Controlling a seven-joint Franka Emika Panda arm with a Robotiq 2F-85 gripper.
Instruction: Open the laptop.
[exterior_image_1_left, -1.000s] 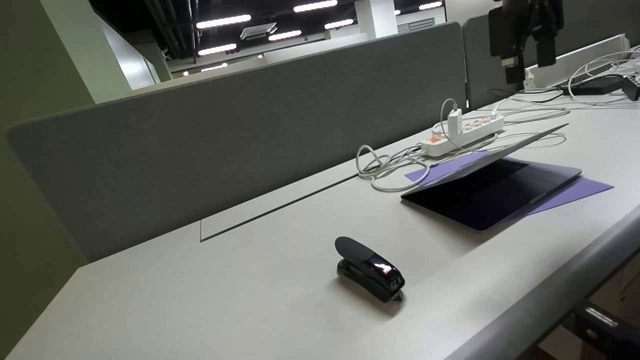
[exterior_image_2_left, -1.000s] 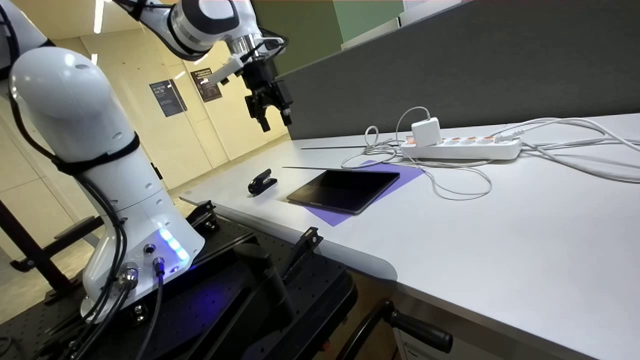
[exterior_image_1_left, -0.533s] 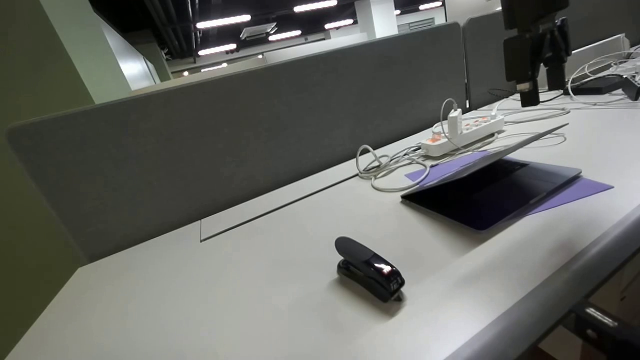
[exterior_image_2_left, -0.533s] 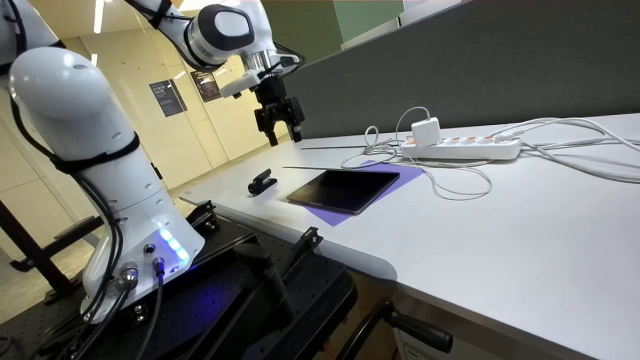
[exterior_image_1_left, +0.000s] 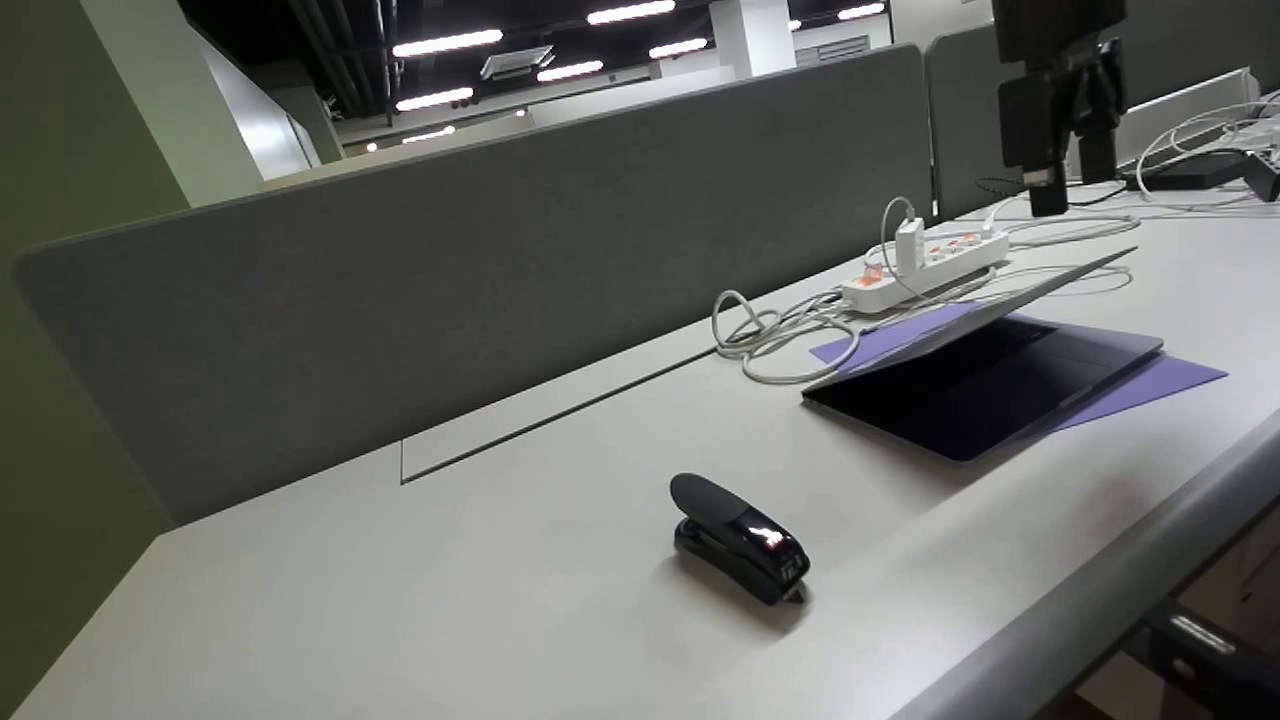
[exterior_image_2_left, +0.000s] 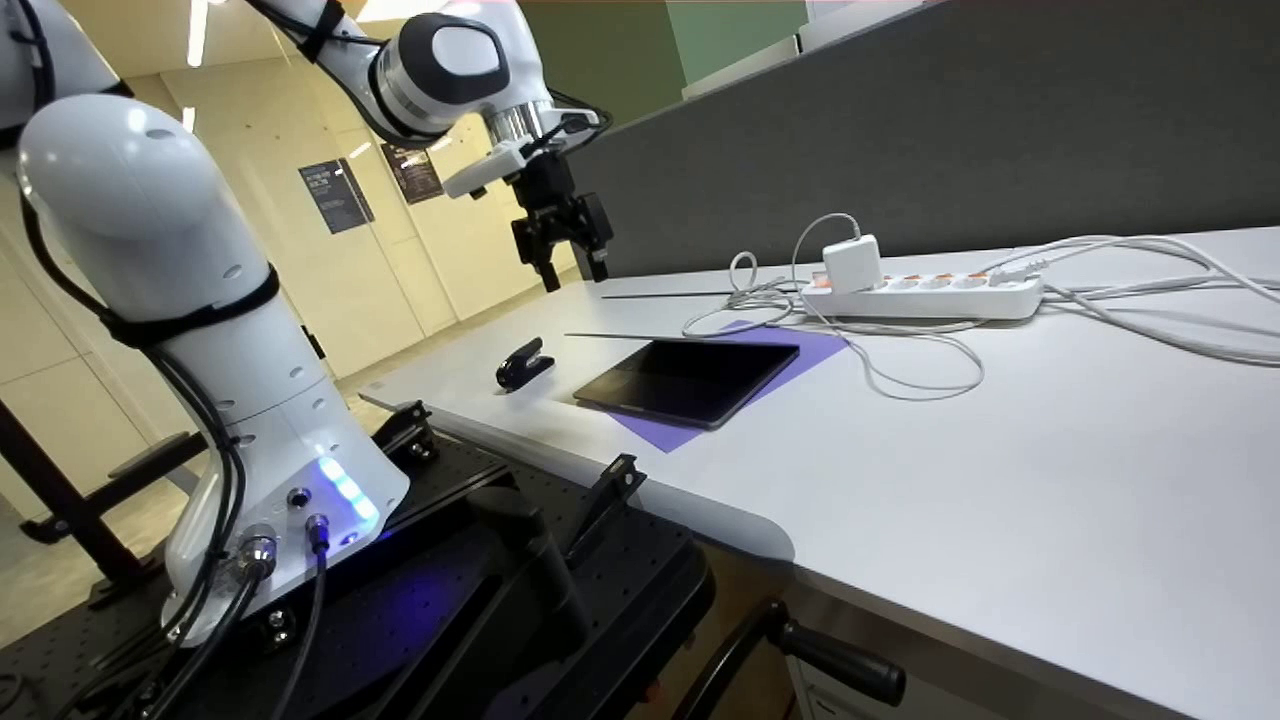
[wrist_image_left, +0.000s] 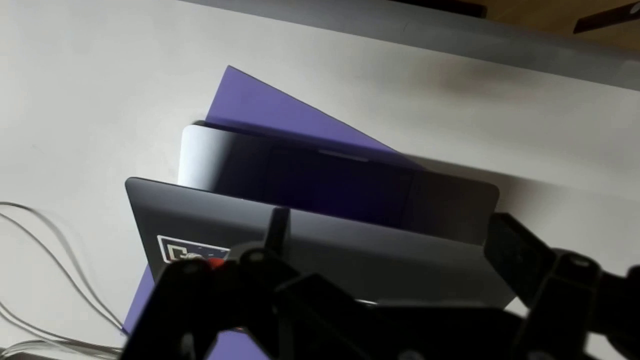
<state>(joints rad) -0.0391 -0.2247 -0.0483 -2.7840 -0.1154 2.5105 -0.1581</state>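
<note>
Tool (exterior_image_2_left: 575, 275) has come lower; laptop (exterior_image_2_left: 690, 382) lies below it, apart.

Tabletop (exterior_image_2_left: 1010, 470) has room along the front edge: bare surface up to the purple sheet (wrist_image_left: 285, 107) and laptop (exterior_image_2_left: 690, 385), gap under the tilted lid (wrist_image_left: 400, 260) facing that edge. Back edge is crowded: partition (exterior_image_1_left: 560, 250), power strip (exterior_image_2_left: 930, 302), loose cables (exterior_image_2_left: 762, 300) reaching the sheet. Stapler (exterior_image_1_left: 745, 540) sits between laptop and end edge. From my spot, gripper (exterior_image_2_left: 575, 276) hangs with air between it and lid.
</note>
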